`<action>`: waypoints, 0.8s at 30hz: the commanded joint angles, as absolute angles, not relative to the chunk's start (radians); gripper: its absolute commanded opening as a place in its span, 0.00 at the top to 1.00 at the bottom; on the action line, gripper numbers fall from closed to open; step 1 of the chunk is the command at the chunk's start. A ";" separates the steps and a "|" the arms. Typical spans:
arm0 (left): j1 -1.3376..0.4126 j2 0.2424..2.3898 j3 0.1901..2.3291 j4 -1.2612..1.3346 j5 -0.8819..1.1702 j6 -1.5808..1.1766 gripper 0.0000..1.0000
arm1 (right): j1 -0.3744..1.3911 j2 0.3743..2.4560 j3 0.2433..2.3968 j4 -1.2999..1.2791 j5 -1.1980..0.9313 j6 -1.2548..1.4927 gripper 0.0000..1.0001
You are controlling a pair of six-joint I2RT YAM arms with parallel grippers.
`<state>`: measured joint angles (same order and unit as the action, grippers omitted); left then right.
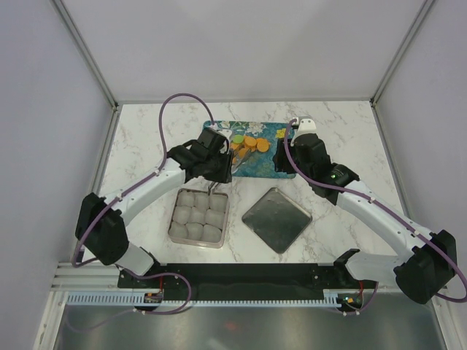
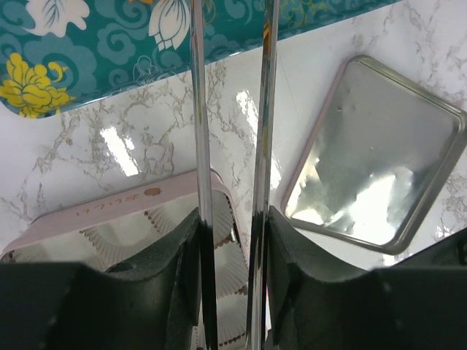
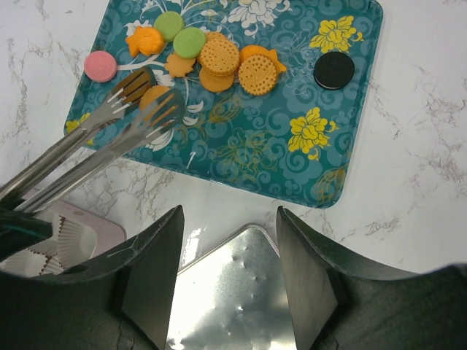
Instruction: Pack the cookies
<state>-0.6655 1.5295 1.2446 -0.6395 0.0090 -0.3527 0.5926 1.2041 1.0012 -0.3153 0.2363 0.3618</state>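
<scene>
Left tool (image 2: 233,219) is clamped narrow on the tongs (image 3: 95,142). This lets the long blades reach the tray (image 3: 321,168) without the arm crowding it. The tong tips straddle one orange cookie (image 3: 153,96) at the tray's left part. I cannot tell whether it is lifted.

Right tool (image 3: 228,215) is wide and empty. It hangs near the tray's near edge, apparently to stay out of the way.

The tin (image 1: 227,219) lies just beside the tray on the left arm's side, so each carry is short. Its lid (image 1: 277,219) lies apart on the worktop (image 1: 146,138), leaving the tin open.

Counts:
- Cookies (image 3: 219,52), all on the tray: about 7 orange (they overlap), 2 green, 1 pink, 1 black.
- Paper cups (image 1: 195,219) fill the tin; there are 9 and none looks filled.
- 1 tray, 1 tin, 1 lid, 1 tongs.
</scene>
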 commanded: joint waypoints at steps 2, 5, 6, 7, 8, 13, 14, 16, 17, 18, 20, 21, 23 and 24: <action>-0.670 1.395 1.249 -0.702 0.046 -0.345 0.63 | 0.591 1.206 1.035 -0.304 0.230 0.353 0.39; -0.672 1.303 1.210 -0.762 0.048 -0.362 0.63 | 0.591 1.215 1.040 -0.304 0.222 0.351 0.39; -0.670 1.277 1.189 -0.778 0.049 -0.367 0.63 | 0.591 1.221 1.042 -0.304 0.219 0.353 0.39; -0.672 1.223 1.180 -0.799 0.048 -0.373 0.63 | 0.589 1.223 1.043 -0.304 0.216 0.354 0.39; -0.672 1.198 1.167 -0.830 0.045 -0.386 0.63 | 0.591 1.230 1.043 -0.302 0.213 0.356 0.39; -0.676 1.051 1.082 -0.908 0.058 -0.442 0.63 | 0.591 1.247 1.055 -0.302 0.195 0.359 0.39; -0.678 1.008 1.054 -0.926 0.063 -0.463 0.63 | 0.591 1.253 1.057 -0.304 0.192 0.360 0.39; -0.684 0.974 1.031 -0.948 0.069 -0.483 0.63 | 0.591 1.258 1.061 -0.302 0.183 0.364 0.39; -0.690 0.948 1.013 -0.956 0.068 -0.503 0.64 | 0.591 1.262 1.063 -0.302 0.178 0.365 0.39; -0.695 0.937 1.003 -0.974 0.067 -0.511 0.64 | 0.591 1.264 1.065 -0.302 0.173 0.365 0.39; -0.704 0.919 0.986 -0.989 0.061 -0.534 0.64 | 0.591 1.272 1.066 -0.302 0.166 0.370 0.40; -0.707 0.902 0.982 -1.003 0.060 -0.541 0.64 | 0.591 1.273 1.066 -0.301 0.164 0.371 0.40; -0.713 0.887 0.971 -1.012 0.061 -0.566 0.64 | 0.591 1.278 1.066 -0.301 0.161 0.371 0.40; -0.718 0.876 0.957 -1.015 0.061 -0.574 0.64 | 0.591 1.279 1.066 -0.299 0.161 0.371 0.40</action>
